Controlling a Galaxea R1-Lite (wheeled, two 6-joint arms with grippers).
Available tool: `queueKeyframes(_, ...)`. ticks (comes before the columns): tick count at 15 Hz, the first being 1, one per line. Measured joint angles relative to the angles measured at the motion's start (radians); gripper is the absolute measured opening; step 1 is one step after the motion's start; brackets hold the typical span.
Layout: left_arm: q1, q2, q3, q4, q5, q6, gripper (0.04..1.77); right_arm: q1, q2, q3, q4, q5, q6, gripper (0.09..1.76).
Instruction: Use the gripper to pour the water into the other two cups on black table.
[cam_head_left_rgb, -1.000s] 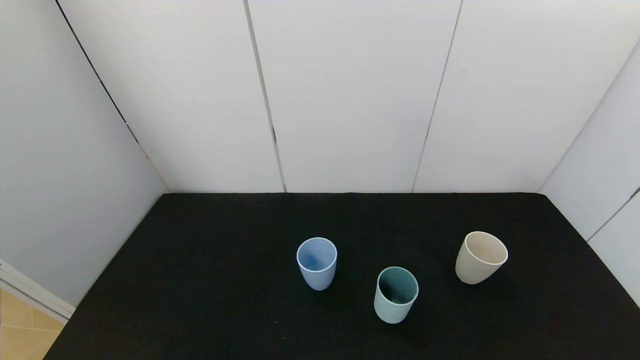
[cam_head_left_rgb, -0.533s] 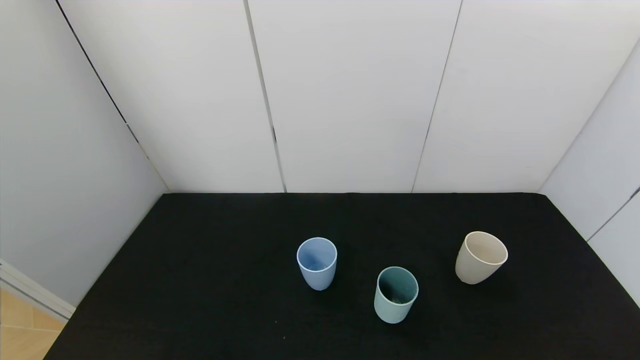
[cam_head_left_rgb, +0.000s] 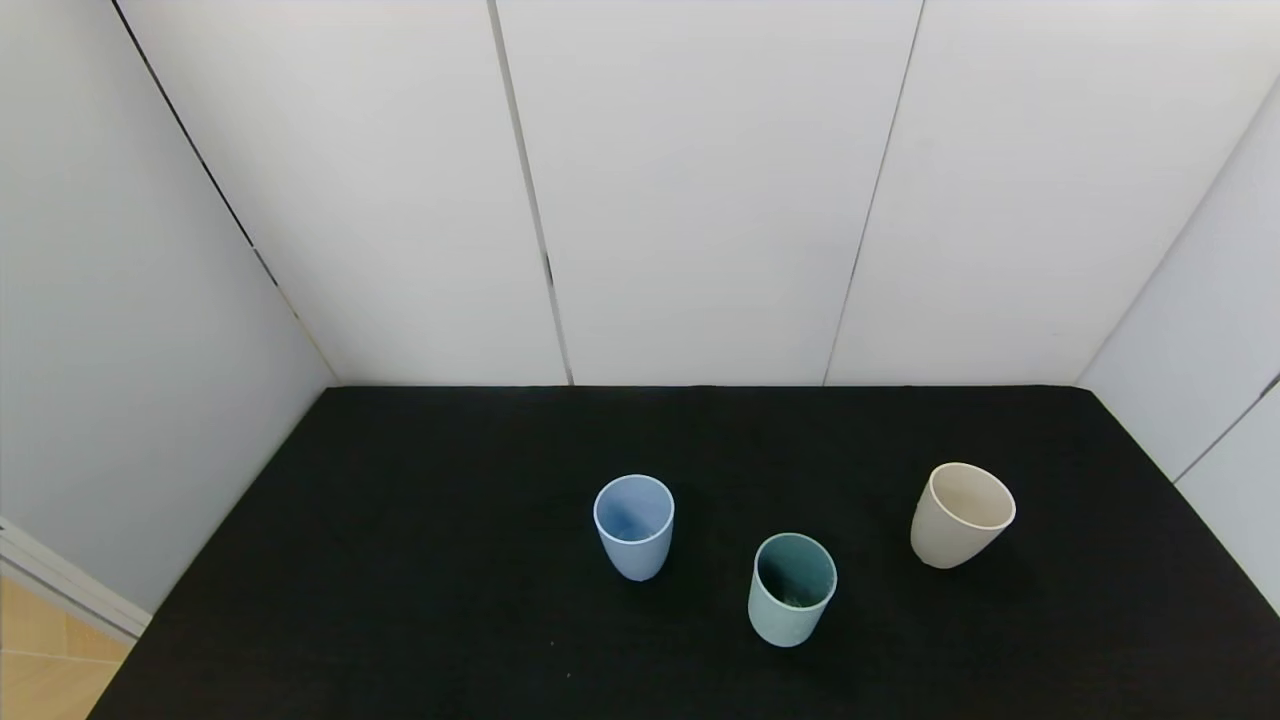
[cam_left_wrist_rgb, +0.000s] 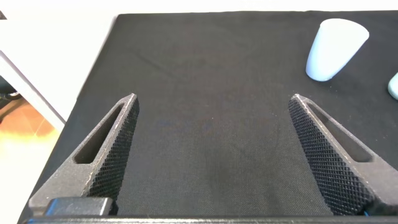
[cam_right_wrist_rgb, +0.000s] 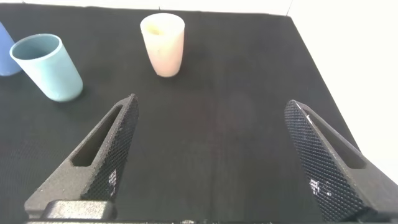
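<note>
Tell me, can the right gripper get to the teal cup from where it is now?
Probably yes. The right gripper is open above bare black table, and nothing stands between it and the teal cup; the beige cup stands apart, off that path.

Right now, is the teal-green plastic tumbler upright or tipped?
Upright. The pale teal-green plastic tumbler stands on its base on the black cloth table, open mouth up, untouched by either gripper.

Lab booth; white wall panels (cam_head_left_rgb: 700, 190); black table (cam_head_left_rgb: 450, 520)
</note>
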Motion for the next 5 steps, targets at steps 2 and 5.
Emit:
queueKeyframes(2, 0.000, 0.000, 0.000, 0.000, 0.000, -0.001, 1.72, 0.001, -0.007, 0.002, -0.022, 0.004, -0.002, 1.70)
queueKeyframes(5, 0.000, 0.000, 0.000, 0.000, 0.000, 0.000, 1.72, 0.001, -0.010, 0.006, -0.021, 0.008, -0.006, 1.70)
